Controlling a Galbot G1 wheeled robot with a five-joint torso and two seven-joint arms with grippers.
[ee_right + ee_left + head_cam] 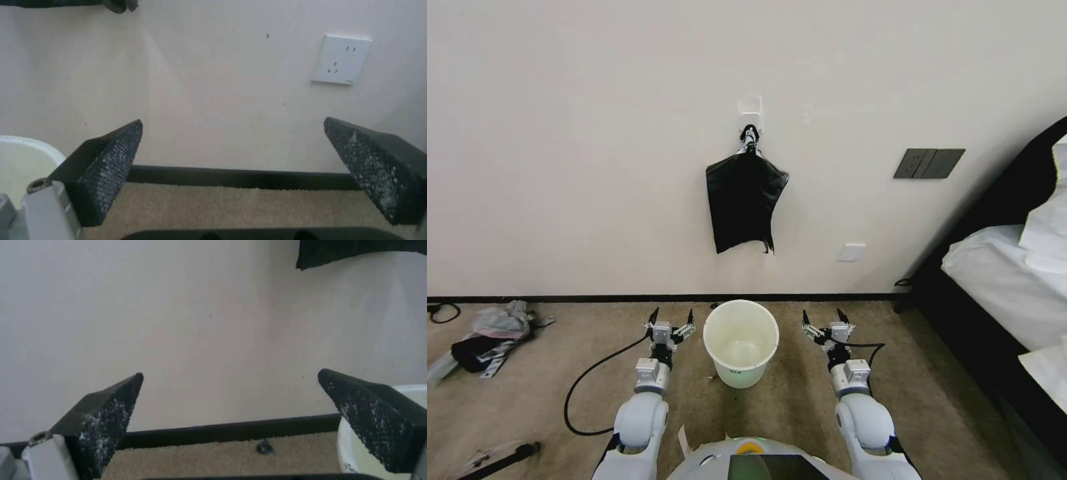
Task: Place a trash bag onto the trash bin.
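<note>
Nearest the head camera, both white arms are reaching forward over the beige carpet [774,407], one on either side of the trash bin [740,341].

Going from left to right: a heap of grey and black clutter [487,333] is lying on the carpet by the black baseboard [594,298], well apart from the robot. A black cable [590,377] is looping across the floor toward the left arm. The left gripper [672,316] is hovering just beside the bin's left side, its jaws standing wide apart and holding nothing; in the left wrist view its dark textured fingers [106,416] are pointing at the wall, with the bin's pale rim at one edge.

In the middle, the cream-white bin is standing upright on the carpet near the wall, open and unlined. Above it, black trash bags [744,203] are hanging flat from a white hook [750,120] on the wall, pinched to a point at the top, clear of the bin.

On the other side, the right gripper [825,317] is hovering near the bin's right side, jaws likewise spread and empty. Beyond its fingers [104,170], the right wrist view is showing a white wall socket [341,59]. Farthest right, a bed with white bedding [1007,280] is standing along the wall.
</note>
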